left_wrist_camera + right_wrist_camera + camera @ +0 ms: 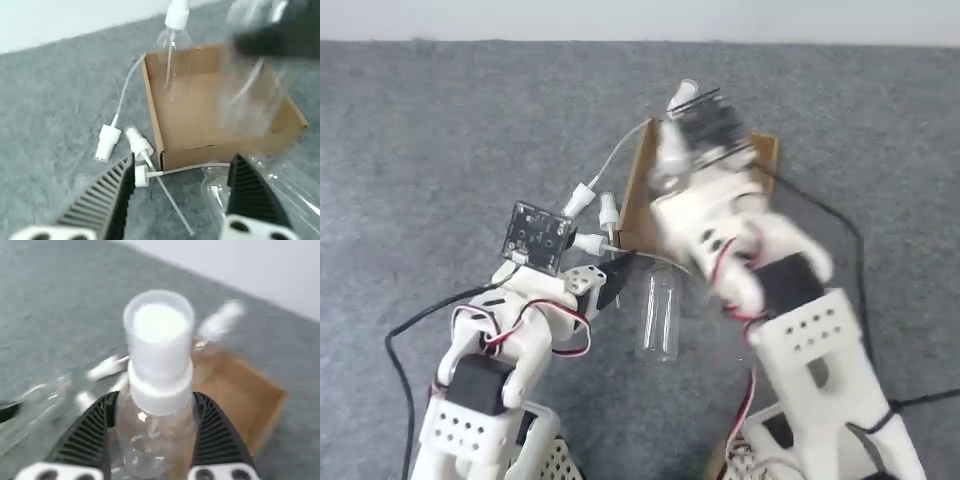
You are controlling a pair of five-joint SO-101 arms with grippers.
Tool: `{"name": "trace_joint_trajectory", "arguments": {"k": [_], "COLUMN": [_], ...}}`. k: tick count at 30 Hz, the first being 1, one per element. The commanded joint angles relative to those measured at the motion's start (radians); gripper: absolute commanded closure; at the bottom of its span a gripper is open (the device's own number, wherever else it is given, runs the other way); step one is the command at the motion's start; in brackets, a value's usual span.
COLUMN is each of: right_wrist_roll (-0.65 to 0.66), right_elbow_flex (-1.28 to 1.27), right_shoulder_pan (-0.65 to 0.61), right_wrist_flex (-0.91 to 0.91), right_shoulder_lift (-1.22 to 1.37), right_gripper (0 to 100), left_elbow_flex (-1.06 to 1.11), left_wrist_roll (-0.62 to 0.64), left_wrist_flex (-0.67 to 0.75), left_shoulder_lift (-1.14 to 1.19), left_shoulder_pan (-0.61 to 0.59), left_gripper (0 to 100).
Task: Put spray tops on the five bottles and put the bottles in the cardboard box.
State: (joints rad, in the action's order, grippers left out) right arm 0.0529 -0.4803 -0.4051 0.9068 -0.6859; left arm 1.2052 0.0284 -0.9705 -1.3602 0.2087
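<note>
My right gripper (155,412) is shut on a clear bottle (150,440) that carries a white spray top (159,325). It holds the bottle upright over the cardboard box (638,195). In the box (210,120) stands another bottle with a spray top (172,47). My left gripper (182,165) is open and holds nothing, well above the carpet just in front of the box's near corner. Three loose spray tops (107,142) (139,142) (142,176) lie by that corner. A capless clear bottle (660,315) lies on its side in front of the box.
Grey carpet (440,130) covers the whole table. The right arm (790,300) stretches over the box from the near right. Cables (410,325) trail beside both arm bases. A pale wall (60,20) runs along the far edge.
</note>
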Motion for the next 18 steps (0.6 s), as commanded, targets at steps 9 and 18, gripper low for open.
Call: {"name": "trace_joint_trajectory", "arguments": {"k": [9,18], "right_wrist_roll": [0.074,-0.021], "right_elbow_flex": [0.115,0.19], "right_shoulder_pan": [0.232,0.239], "right_wrist_flex": [-0.38,-0.521], "right_shoulder_lift": [0.36,0.605], "right_gripper": [99.3,99.3], "left_elbow_flex": [-0.004,-0.004], "left_wrist_roll": [-0.003,-0.003], "left_wrist_flex": [0.057,0.055], "left_shoulder_lift": [0.0,0.0], "left_shoulder_pan": [-0.135,-0.141], "left_gripper": [81,85]}}
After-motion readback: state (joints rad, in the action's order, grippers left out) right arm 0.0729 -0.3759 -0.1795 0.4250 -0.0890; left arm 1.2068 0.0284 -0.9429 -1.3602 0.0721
